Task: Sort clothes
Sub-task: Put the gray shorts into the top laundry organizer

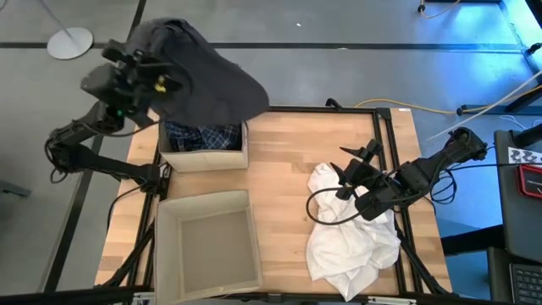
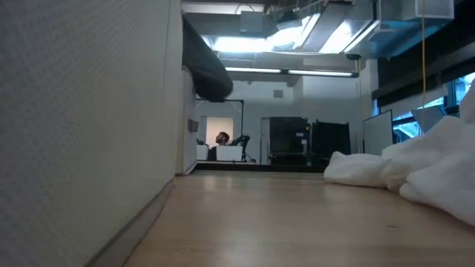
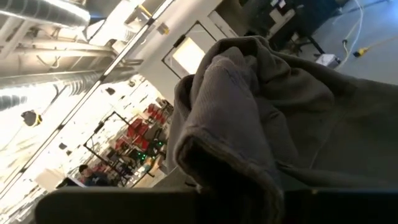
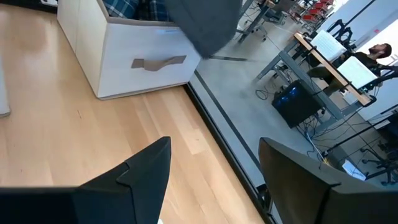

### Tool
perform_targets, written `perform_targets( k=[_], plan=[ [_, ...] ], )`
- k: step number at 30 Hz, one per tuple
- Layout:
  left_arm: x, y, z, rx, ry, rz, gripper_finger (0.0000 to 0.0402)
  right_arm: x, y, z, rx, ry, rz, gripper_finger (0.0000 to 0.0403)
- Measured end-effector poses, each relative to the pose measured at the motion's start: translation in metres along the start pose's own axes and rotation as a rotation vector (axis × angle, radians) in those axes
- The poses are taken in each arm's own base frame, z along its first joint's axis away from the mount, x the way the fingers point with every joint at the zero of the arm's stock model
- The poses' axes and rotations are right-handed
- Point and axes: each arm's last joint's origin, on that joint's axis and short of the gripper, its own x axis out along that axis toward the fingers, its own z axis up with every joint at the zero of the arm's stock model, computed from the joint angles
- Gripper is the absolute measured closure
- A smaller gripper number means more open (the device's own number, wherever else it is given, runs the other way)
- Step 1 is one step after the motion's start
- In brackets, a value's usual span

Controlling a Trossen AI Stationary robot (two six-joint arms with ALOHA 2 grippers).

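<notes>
My left gripper (image 1: 155,85) is raised above the table's far left corner and shut on a dark grey garment (image 1: 207,80). The garment drapes from it over the far beige fabric box (image 1: 203,158), where a blue-and-white plaid shirt (image 1: 200,135) lies. The garment fills about the right half of the left wrist view (image 3: 267,124). White clothes (image 1: 351,237) lie in a heap on the table's right side. My right gripper (image 1: 354,172) is open and empty well above the heap's far edge, pointing toward the far box (image 4: 143,62). My left gripper holds the dark grey garment by a bunched fold (image 3: 217,162), several layers thick. The cloth hides the fingers. The garment is lifted and hangs slack from the gripper over the far box's rim and beyond the table's far edge.
A second beige fabric box (image 1: 209,246) stands open at the table's near left; its wall fills the low view's left side (image 2: 74,111). Bare wood (image 1: 288,161) lies between the boxes and the white heap. A black frame (image 1: 385,127) runs along the table's edges.
</notes>
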Motion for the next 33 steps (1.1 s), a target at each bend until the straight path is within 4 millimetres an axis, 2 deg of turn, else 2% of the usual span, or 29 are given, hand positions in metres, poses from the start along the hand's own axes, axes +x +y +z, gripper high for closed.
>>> perform_targets(
  k=[4,7,10,12,16,19,21,29,33],
  plan=[
    [-0.002,0.033,0.002,-0.019,-0.006,0.007,0.0372,0.000,0.000,0.000,0.001,0.000,0.000,0.0158],
    [-0.005,0.051,-0.001,0.032,-0.017,-0.014,0.0369,0.000,0.000,0.000,0.002,-0.001,0.000,0.0158],
    [-0.008,0.060,-0.009,0.065,-0.018,-0.044,0.0371,0.000,0.000,0.000,0.002,-0.002,-0.002,0.0158],
    [-0.010,0.059,-0.016,0.086,-0.041,-0.084,0.0375,0.000,0.000,0.000,0.002,-0.005,-0.007,0.0158],
    [-0.014,0.044,-0.026,0.102,-0.147,-0.275,0.0374,0.000,-0.001,0.001,0.003,-0.015,-0.023,0.0158],
    [-0.016,0.028,-0.026,0.001,-0.233,-0.514,0.0370,0.000,0.000,0.001,0.010,-0.017,-0.022,0.0158],
    [-0.016,0.016,-0.023,-0.050,-0.243,-0.593,0.0373,0.000,0.000,0.001,0.021,-0.017,-0.022,0.0158],
    [-0.002,-0.036,-0.018,-0.114,-0.186,-0.664,0.0366,0.000,0.000,0.001,0.041,-0.017,-0.021,0.0158],
    [0.011,-0.058,-0.026,-0.156,-0.187,-0.698,0.0374,0.000,0.000,0.001,0.062,-0.018,-0.021,0.0158]
  ],
)
